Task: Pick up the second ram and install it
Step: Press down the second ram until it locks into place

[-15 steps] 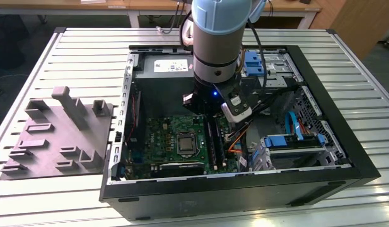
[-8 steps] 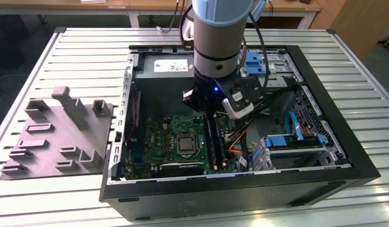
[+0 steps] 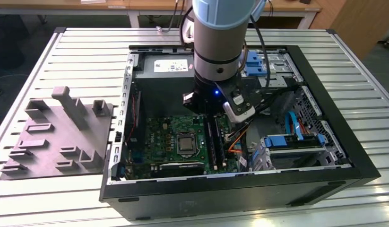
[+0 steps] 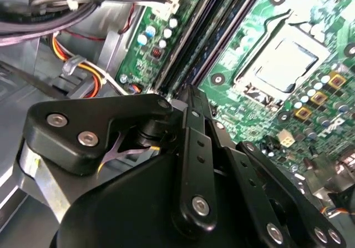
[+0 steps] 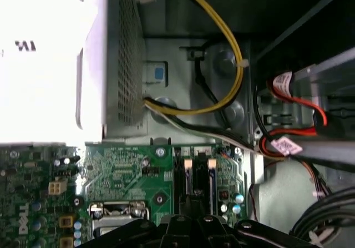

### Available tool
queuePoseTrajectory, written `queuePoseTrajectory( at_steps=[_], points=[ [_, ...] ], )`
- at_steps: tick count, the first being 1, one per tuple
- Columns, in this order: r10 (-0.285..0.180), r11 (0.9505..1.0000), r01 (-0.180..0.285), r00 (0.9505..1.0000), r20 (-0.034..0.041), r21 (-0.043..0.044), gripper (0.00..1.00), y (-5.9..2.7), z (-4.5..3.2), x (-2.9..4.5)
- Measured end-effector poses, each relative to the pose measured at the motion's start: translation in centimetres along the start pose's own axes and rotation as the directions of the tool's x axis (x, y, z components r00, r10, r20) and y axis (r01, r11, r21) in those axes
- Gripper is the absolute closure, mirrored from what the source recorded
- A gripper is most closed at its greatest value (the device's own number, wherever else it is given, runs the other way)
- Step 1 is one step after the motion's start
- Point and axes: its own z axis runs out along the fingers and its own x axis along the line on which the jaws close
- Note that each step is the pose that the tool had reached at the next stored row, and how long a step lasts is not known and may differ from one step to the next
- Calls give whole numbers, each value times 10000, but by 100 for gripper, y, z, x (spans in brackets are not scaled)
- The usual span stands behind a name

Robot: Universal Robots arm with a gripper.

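Hand (image 4: 191,101) low over glossy green motherboard (image 4: 244,54), above long slots.

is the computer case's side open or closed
Open: the computer case has no side panel on, so the motherboard and processor socket lie exposed in the exterior view.

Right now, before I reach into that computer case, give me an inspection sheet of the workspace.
Surface: slatted metal table carrying an open computer case.
Job's things: second ram cannot be told apart for certain; black memory slots lie beside the processor socket on the motherboard.
Clutter: grey moulded fixture on the table at the exterior view's left.
Grippers: gripper is down inside the case, at one end of the memory slots.
Cables: yellow cable, red cable and blue cables inside the case.
Surroundings: wooden desk behind the table.
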Motion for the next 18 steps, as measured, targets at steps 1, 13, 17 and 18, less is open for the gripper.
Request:
queuePoseTrajectory(
  at_steps=[1, 13, 17, 18],
  points=[
    [0, 10000, 0, 10000, 0, 1, 90, -24, -2, -1],
    [0, 10000, 0, 10000, 0, -1, 90, -345, -30, -12],
    [0, 10000, 0, 10000, 0, 0, 90, -444, -39, -15],
    [0, 10000, 0, 10000, 0, 0, 90, -468, -41, -16]
  ],
)
